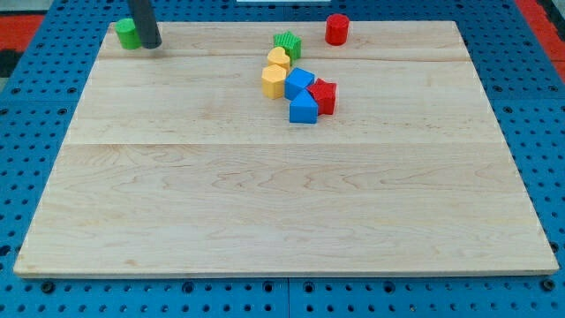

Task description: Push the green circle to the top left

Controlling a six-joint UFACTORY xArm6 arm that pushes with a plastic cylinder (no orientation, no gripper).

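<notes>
The green circle (128,33) sits at the board's top left corner, partly hidden behind my rod. My tip (151,44) rests on the board right beside the green circle, on its right side, touching or almost touching it.
A cluster stands at the top centre: a green star (288,42), a yellow heart (279,58), a yellow hexagon (274,80), two blue blocks (299,82) (304,109) and a red star (324,94). A red cylinder (336,28) stands near the top edge. The wooden board (282,194) lies on a blue pegboard.
</notes>
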